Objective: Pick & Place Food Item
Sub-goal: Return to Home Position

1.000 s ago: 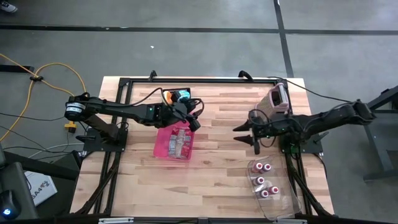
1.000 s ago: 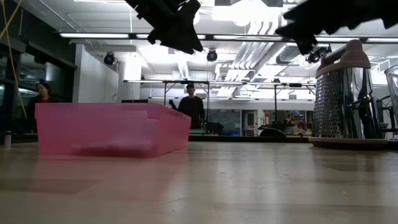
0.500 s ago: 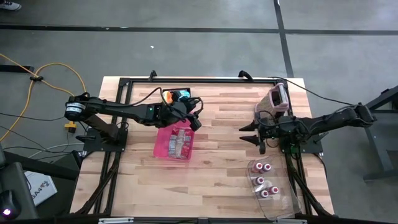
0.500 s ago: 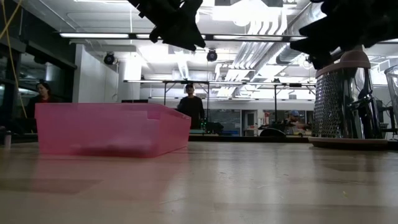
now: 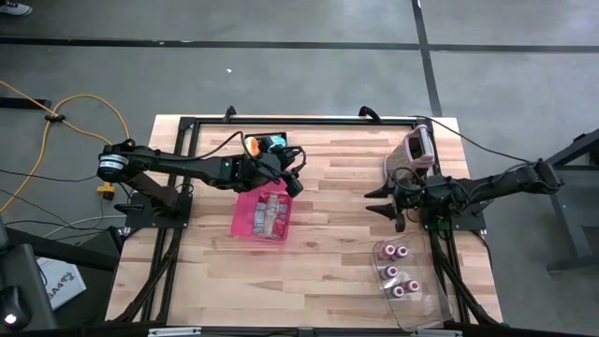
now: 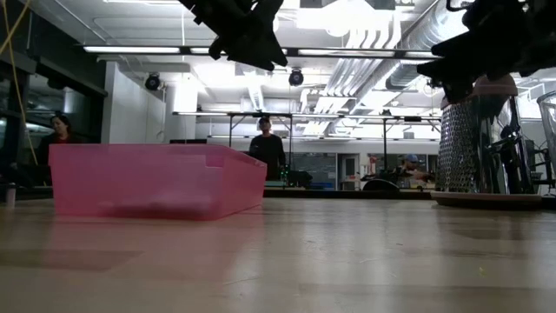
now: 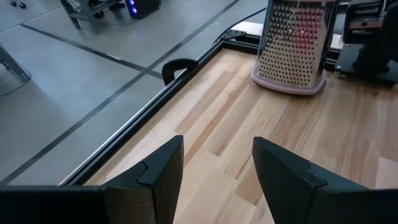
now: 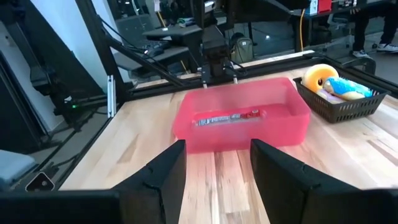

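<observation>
A pink bin (image 5: pixel 245 220) (image 8: pixel 242 130) rests on the wooden table left of the middle. A flat wrapped food item (image 5: pixel 271 213) (image 8: pixel 227 118) lies in it. My left gripper (image 5: pixel 298 178) (image 7: pixel 217 146) hangs open above the bin's far right corner with nothing between its fingers. It shows high over the bin in the low view (image 6: pixel 261 52). My right gripper (image 5: pixel 374 201) (image 8: pixel 217 149) stands open and empty over the table's right half, pointing toward the bin.
A metal grater (image 5: pixel 418 148) (image 6: pixel 482 139) stands at the far right, just behind my right arm. A black basket (image 5: pixel 267 143) with yellow and blue items sits beyond the bin. A clear tray (image 5: pixel 412 285) with five red-and-white pieces lies near right. People stand beyond the table (image 6: pixel 267 143).
My right gripper has drawn back toward the table's right edge and sunk a little, still open. My left gripper and the bin have kept still.
</observation>
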`<action>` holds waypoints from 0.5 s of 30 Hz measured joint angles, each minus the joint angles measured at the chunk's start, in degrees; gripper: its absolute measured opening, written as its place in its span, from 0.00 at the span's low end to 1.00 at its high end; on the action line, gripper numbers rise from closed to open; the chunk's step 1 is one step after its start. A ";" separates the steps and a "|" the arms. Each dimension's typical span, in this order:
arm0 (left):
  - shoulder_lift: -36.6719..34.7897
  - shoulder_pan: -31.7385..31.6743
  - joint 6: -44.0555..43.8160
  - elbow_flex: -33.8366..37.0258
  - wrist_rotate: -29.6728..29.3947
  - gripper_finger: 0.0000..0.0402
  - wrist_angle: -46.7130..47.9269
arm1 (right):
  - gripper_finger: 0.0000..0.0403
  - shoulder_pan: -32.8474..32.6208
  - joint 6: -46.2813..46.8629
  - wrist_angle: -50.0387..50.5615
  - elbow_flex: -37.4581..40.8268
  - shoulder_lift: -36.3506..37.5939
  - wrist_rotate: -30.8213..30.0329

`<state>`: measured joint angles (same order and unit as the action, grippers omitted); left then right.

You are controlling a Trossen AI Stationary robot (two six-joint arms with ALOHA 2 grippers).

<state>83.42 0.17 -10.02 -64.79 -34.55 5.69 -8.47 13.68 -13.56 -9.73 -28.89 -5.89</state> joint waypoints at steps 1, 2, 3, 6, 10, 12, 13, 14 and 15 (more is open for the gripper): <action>0.00 0.00 0.00 0.00 0.00 0.46 -0.02 | 0.41 0.02 -0.01 -0.01 0.54 0.59 0.01; 0.00 0.00 0.00 0.00 0.00 0.46 -0.01 | 0.41 0.00 -0.01 0.06 1.09 1.23 0.02; 0.00 0.00 0.00 0.00 0.00 0.46 0.00 | 0.41 0.01 -0.01 0.07 1.63 1.95 0.02; 0.00 0.00 0.00 0.00 0.00 0.46 -0.03 | 0.41 0.01 -0.01 0.01 2.96 4.32 0.02; 0.00 0.00 0.00 0.00 0.00 0.46 -0.04 | 0.41 0.01 -0.01 0.04 4.84 7.58 0.07; 0.00 0.00 0.00 0.00 0.00 0.46 -0.04 | 0.41 0.02 -0.01 0.05 5.90 9.29 0.07; 0.00 0.00 0.00 0.00 0.00 0.46 -0.04 | 0.41 0.02 0.01 0.04 6.40 10.15 0.07; 0.00 0.02 0.00 0.00 0.00 0.46 -0.06 | 0.41 0.00 -0.01 0.04 6.93 11.03 0.09; 0.00 0.00 0.00 0.00 0.00 0.46 -0.07 | 0.41 0.02 0.01 0.02 7.38 11.85 0.07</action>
<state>83.42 0.16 -10.02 -64.79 -34.54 5.63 -8.45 13.69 -13.54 -2.35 -17.03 -5.82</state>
